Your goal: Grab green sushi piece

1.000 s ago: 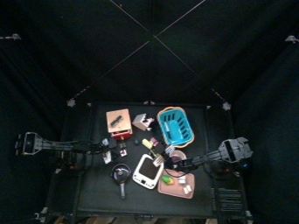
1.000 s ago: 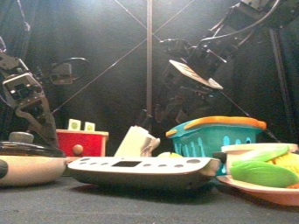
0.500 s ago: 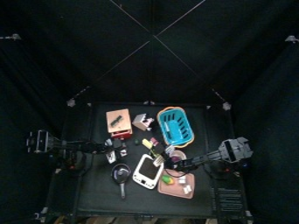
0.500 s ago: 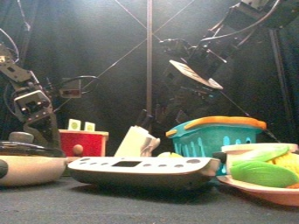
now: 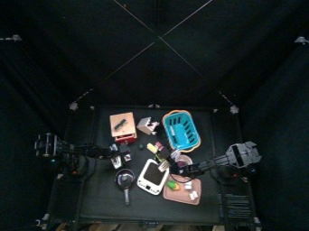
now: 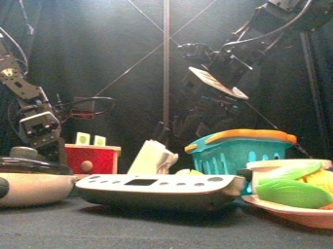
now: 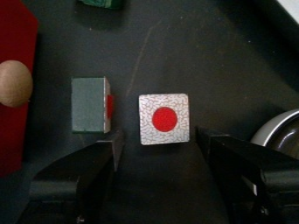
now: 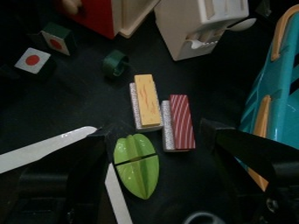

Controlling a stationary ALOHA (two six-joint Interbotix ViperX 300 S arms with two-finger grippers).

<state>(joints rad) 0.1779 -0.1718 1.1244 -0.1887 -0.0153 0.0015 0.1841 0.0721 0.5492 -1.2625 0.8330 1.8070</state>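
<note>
Curtained robot lab pen: black curtains (image 5: pixel 154 54), toy-cluttered table (image 5: pixel 97 180).

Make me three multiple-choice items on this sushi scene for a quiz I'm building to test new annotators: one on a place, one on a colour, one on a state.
1. In the left wrist view, where does the green sushi piece lie?
A. Beside the white piece with a red dot
B. Inside the blue basket
C. On top of the red block

2. What colour is the basket in the front view?
A. Red with a white rim
B. Blue with an orange rim
C. All green

3. How does the left gripper stand?
A. Shut on the green piece
B. Shut on nothing
C. Open, holding nothing

Answers:
1. A: the green piece sits next to the white piece, with a narrow gap.
2. B: blue walls, orange rim.
3. C: both jaws stand wide apart, short of the pieces.
</note>
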